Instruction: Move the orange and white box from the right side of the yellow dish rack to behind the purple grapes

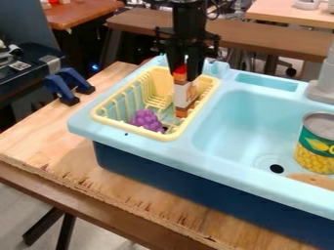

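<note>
The gripper (185, 77) hangs down from the top edge over the yellow dish rack (171, 135), shut on the top of a small upright box (184, 97) coloured red, white, orange and brown. The box stands between the fingers and reaches down inside the right part of the rack; whether its bottom touches the rack I cannot tell. Purple grapes (147, 120) lie in the rack's near left part, left of the box.
A light blue sink (225, 117) adjoins the rack on the right, with a corn can (316, 142) at its right side and a grey faucet (323, 83) behind. Blue clamps (67, 84) grip the wooden table (46, 141) at the left.
</note>
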Tool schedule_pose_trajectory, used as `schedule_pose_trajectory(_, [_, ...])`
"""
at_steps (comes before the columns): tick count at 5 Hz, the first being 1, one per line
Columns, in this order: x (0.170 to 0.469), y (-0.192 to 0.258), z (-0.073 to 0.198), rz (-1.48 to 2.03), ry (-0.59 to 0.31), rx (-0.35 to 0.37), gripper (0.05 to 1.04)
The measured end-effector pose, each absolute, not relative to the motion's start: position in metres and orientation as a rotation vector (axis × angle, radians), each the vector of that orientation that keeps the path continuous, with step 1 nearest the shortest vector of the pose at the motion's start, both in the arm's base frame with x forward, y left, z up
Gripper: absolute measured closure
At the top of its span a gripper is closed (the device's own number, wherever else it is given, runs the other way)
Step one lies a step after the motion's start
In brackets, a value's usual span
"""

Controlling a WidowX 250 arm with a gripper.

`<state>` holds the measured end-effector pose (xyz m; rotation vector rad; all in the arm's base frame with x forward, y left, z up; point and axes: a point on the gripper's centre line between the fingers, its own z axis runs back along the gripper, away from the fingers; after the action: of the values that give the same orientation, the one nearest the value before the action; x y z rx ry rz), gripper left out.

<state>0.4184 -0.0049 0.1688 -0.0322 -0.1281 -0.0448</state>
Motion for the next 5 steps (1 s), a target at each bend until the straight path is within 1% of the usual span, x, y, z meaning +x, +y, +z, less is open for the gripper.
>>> schedule_pose_trajectory(2, [0.416, -0.009, 0.170, -0.040, -0.143, -0.032, 0.698])
schedule_pose_trajectory(3, [0.408, -0.005, 0.185, -0.022, -0.194, -0.067, 0.698])
schedule_pose_trajectory(4, [0.399, 0.000, 0.215, -0.015, -0.258, -0.092, 0.698])
schedule_pose_trajectory(5, [0.393, 0.013, 0.213, 0.016, -0.256, -0.092, 0.698])
